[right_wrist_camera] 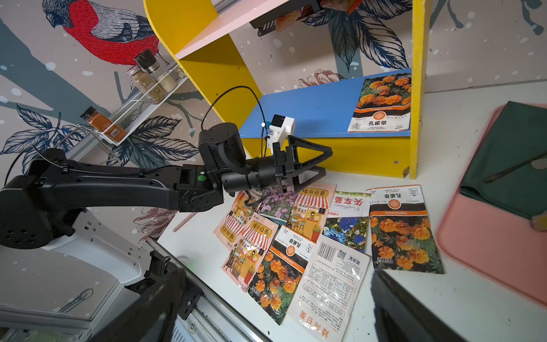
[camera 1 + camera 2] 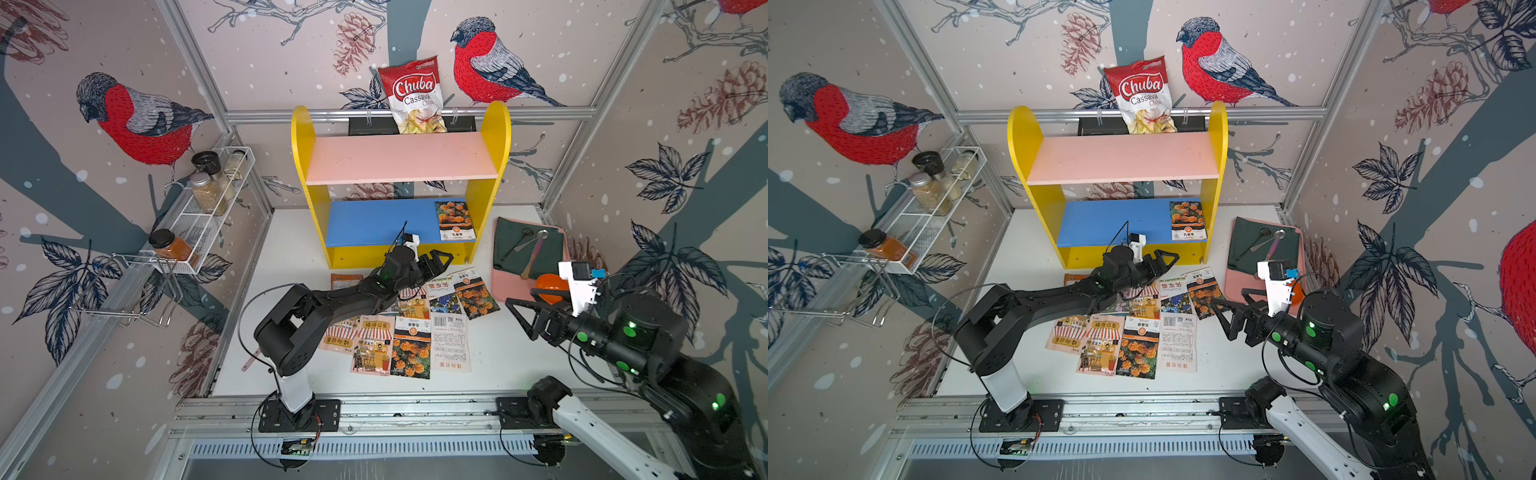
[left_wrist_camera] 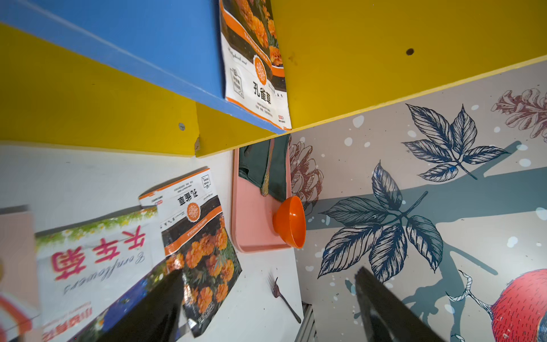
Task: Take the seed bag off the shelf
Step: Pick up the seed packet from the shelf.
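Left gripper (image 1: 326, 162): jaws spread wide, nothing between them, so it is recorded as released and empty. The jaws are stacked one above the other, which is judged to suit a flat packet, with one finger passed over it and one under. The gripper is held in front of the shelf (image 2: 482, 208) and well above the loose seed packets (image 2: 411, 328) spread on the white tabletop (image 2: 498, 357). None of these is touched. The seed bag (image 2: 455, 220), printed with orange marigolds, is found lying flat at the right end of the blue lower board (image 2: 374, 222), pressed against the right yellow side panel. In the left wrist view its lower edge (image 3: 256, 65) reaches the board's front lip, which is judged to offer an edge for pinching. Relative to the left gripper the bag is placed further back and to the right, near but not in contact; a short reach is judged to be needed. The pink upper board (image 2: 399, 160) is bare. A Chuba cassava chips bag (image 2: 415, 95) is seen behind the shelf. Right gripper (image 2: 519, 319): jaws wide, empty, held well apart to the right beside the pink tray (image 2: 503, 286) with its green cloth (image 2: 528, 249) and orange bowl (image 2: 548, 286), probably parked clear.
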`<state>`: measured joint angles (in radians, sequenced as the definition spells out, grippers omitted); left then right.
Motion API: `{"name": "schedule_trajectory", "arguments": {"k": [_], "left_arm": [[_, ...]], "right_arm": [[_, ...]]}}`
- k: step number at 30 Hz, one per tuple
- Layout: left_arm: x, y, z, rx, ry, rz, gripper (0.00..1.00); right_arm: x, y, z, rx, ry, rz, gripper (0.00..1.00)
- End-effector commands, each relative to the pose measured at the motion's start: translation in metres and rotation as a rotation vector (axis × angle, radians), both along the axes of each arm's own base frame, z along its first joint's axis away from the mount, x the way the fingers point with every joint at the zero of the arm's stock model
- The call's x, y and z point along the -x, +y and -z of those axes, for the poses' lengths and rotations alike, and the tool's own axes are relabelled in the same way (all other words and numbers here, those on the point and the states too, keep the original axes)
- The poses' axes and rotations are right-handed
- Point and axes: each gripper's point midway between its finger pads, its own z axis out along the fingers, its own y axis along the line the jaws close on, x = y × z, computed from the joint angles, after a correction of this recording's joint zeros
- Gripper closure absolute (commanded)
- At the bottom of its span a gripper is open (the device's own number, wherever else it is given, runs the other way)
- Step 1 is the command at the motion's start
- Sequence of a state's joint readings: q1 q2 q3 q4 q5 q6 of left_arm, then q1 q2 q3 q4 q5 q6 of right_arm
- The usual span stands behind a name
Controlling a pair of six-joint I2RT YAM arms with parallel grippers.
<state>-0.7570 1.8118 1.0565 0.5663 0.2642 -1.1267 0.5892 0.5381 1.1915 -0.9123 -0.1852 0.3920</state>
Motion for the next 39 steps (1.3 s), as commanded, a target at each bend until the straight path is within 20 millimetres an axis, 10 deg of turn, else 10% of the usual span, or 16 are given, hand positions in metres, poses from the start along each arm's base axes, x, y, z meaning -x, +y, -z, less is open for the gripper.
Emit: {"name": "schedule_trajectory", "arguments": {"k": [1, 39], "left_arm": [[-0.016, -0.012, -0.018, 0.067, -0.058, -0.002, 0.11], [-0.09, -0.019, 0.006, 0.052, 0.044, -0.25, 0.33]], "right_arm": [[-0.006, 0.0, -0.01, -0.021, -0.042, 0.021, 0.0], [-0.017, -0.018, -0.009, -0.016, -0.075, 0.139, 0.0]]}}
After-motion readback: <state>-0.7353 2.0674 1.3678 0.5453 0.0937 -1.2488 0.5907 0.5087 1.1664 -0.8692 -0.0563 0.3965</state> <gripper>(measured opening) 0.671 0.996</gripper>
